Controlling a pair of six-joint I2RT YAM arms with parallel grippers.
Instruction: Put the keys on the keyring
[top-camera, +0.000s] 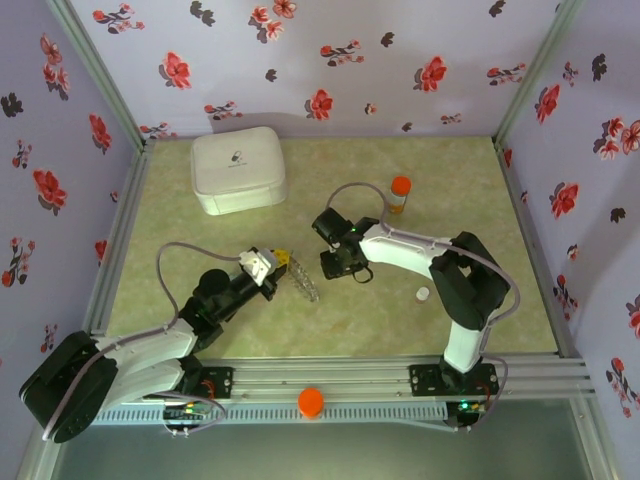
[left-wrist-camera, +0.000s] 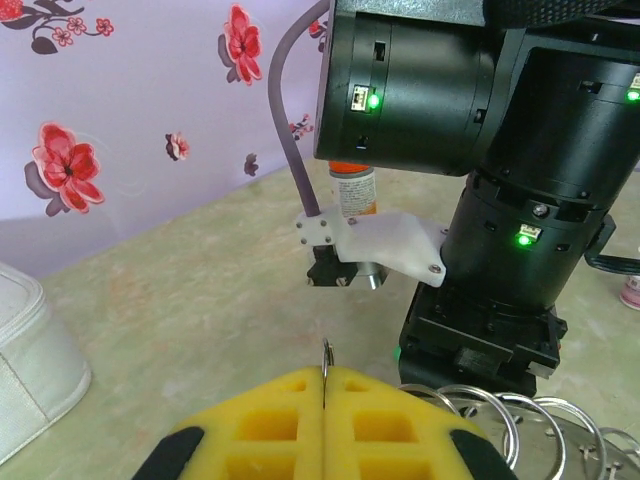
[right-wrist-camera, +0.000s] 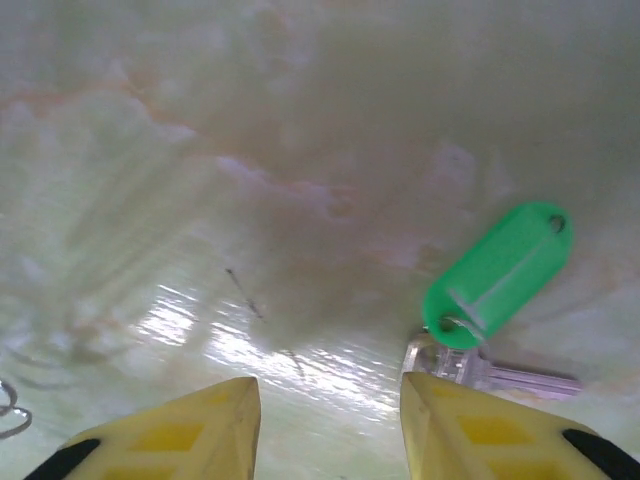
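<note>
My left gripper (top-camera: 276, 266) is shut on the thin edge of the keyring (left-wrist-camera: 326, 356), which stands upright between the yellow fingers (left-wrist-camera: 270, 420). The ring's silvery loops (left-wrist-camera: 500, 418) trail to the right and, from above, the keyring (top-camera: 304, 282) hangs toward the right arm. My right gripper (right-wrist-camera: 330, 392) points down at the table with its jaws open and nothing between them. A key with a green plastic tag (right-wrist-camera: 500, 270) lies flat on the table, its metal blade (right-wrist-camera: 530, 380) just beyond the right fingertip (right-wrist-camera: 450, 410). From above, the right gripper (top-camera: 337, 262) stands close beside the keyring.
A white case (top-camera: 238, 170) sits at the back left. An orange-capped bottle (top-camera: 399, 193) stands behind the right arm, and a small white cap (top-camera: 422, 294) lies by its elbow. Floral walls close in three sides. The end of the keyring hangs left of the right gripper.
</note>
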